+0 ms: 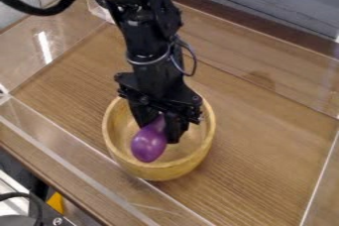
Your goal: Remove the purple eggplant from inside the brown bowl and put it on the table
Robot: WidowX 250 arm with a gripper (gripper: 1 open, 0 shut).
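Nearest the camera, along the lower edge of the frame, a clear acrylic wall (pixel 54 161) borders the table (pixel 265 141). Just behind it, at lower centre, sits the brown bowl (pixel 113 131). The purple eggplant (pixel 149 144) is inside the bowl, its rounded fat end lowest, its upper end between the fingers of the gripper (pixel 157 126). The gripper points straight down into the bowl and is clenched on the eggplant's upper end. Behind it the black arm (pixel 146 32) rises toward the upper left of the frame.

Assessment: the grasp appears made and the lift-out is in hand; the eggplant is not yet above the rim. The next move calls for a vertical raise clear of the rim, then travel to bare tabletop.
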